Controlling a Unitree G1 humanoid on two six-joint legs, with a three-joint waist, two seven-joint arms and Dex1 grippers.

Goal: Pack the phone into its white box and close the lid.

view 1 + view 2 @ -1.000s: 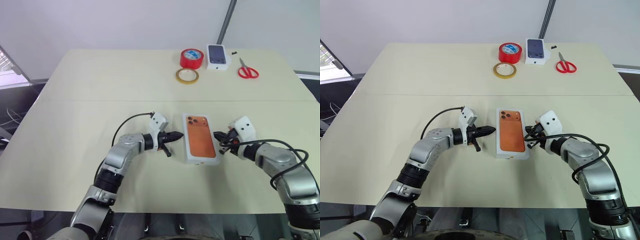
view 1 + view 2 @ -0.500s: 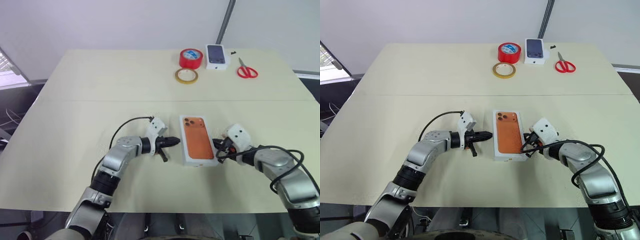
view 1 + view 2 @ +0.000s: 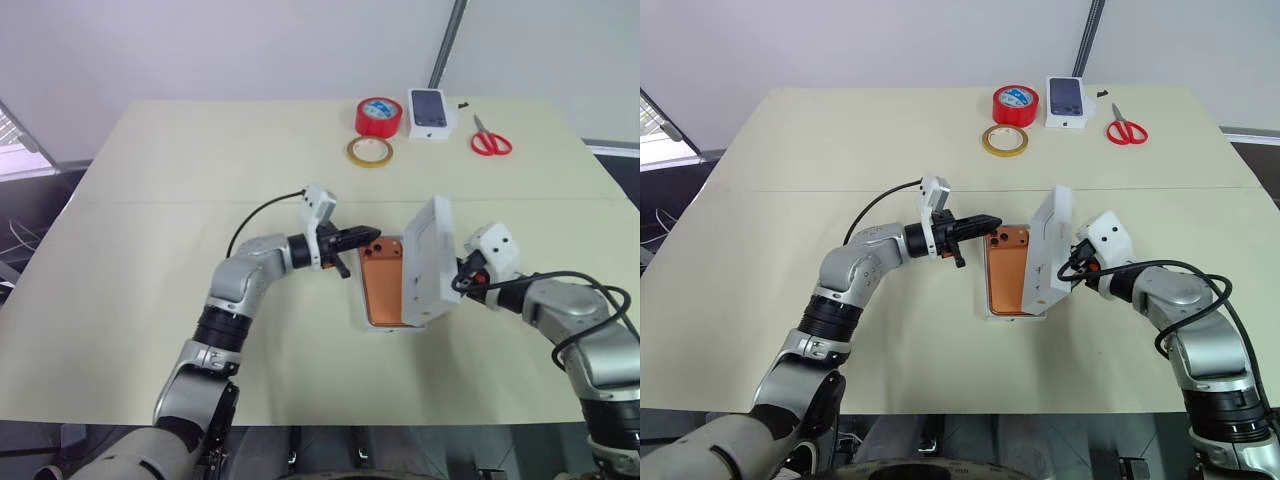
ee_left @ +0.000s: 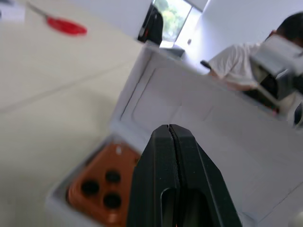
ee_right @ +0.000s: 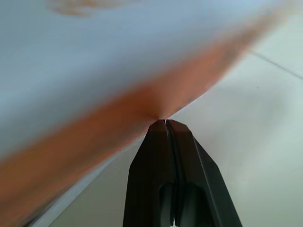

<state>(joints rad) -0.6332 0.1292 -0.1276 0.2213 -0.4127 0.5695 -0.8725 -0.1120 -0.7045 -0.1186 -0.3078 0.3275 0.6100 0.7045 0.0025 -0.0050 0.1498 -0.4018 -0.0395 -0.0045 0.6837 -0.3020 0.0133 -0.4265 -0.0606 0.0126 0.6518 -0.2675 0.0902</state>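
1. Two tools are at work, both with their black fingers pressed shut and gripping nothing. My left tool (image 3: 983, 222) hovers at the far left corner of the shallow white cardboard box (image 3: 989, 300), and my right tool (image 3: 1072, 270) has its closed tip against the outer face of the shallow white cardboard lid (image 3: 1048, 250).
2. The slim orange phone (image 3: 1006, 272) lies in the box, camera bump at the far end, near the middle of the pale table (image 3: 790, 180). It looks flat and fully seated, so packing seems done and closing is the step in hand.
3. The lid stands on edge along the right side of the box, tilted steeply, its plain inner face turned left toward the phone. I cannot tell whether its lower edge sits on the box rim or beside it.
4. To do this well, I would push with the right tool high on the lid's outer face, so it tips leftward over the box and does not skid along the table.
5. My left tool should come down low at the left wall as a stop, so the box does not slide away under the push.
6. I would lower slowly and check all four corners line up before pressing down, since a skewed lid will likely jam.
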